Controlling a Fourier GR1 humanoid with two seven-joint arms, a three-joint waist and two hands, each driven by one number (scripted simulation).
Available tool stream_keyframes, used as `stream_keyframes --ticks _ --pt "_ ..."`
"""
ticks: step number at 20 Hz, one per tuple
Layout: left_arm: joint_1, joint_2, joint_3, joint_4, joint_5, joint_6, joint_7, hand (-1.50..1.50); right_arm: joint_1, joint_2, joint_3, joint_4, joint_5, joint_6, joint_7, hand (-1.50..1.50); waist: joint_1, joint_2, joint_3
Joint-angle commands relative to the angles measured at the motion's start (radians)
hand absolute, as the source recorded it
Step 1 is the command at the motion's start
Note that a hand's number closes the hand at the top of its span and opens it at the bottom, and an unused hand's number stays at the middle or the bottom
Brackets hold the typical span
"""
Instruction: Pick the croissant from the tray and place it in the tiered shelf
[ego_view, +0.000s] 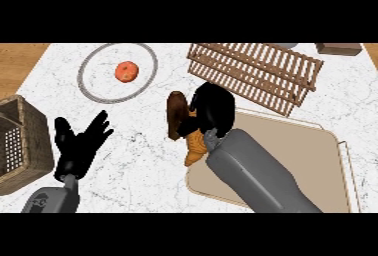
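My right hand (214, 107) is curled round the golden-brown croissant (195, 148), whose lower end sticks out below the hand at the beige tray's (310, 165) left edge. A dark brown loaf-like item (176, 114) lies just left of the hand; whether the hand touches it is hidden. The slatted wooden tiered shelf (258, 70) stands behind and to the right of the hand. My left hand (77, 142) rests open, fingers up, at the lower left.
A round wire-rimmed plate (92, 60) at the back left holds an orange-red fruit (127, 71). A wicker basket (22, 145) stands at the left edge. A brown block (339, 48) sits at the back right corner.
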Motion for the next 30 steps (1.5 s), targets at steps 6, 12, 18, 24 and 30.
stream_keyframes --ticks 6,12,18,24,30 --pt "0.038 0.010 0.028 0.012 0.011 0.000 0.001 0.00 -0.352 0.009 0.083 -0.060 0.094 -0.117 0.352 1.50 -0.039 -0.016 -0.004" --pt "0.049 0.002 0.035 0.038 -0.001 0.013 -0.020 0.00 -0.581 0.009 -0.066 -0.017 0.109 0.030 0.427 1.50 -0.068 -0.017 -0.004" --pt "0.059 0.013 0.031 -0.026 0.003 0.017 0.042 0.00 -0.711 0.009 -0.183 0.059 0.146 0.099 0.429 1.50 -0.072 -0.019 -0.002" --pt "0.067 0.003 0.039 -0.002 -0.008 0.020 0.000 0.00 -0.781 -0.069 -0.345 0.136 0.179 0.118 0.327 1.50 -0.089 -0.011 -0.002" --pt "0.087 0.019 0.056 -0.047 0.023 -0.019 0.015 0.00 -0.832 -0.128 -0.449 0.315 0.183 0.106 0.169 1.50 -0.069 -0.003 -0.003"
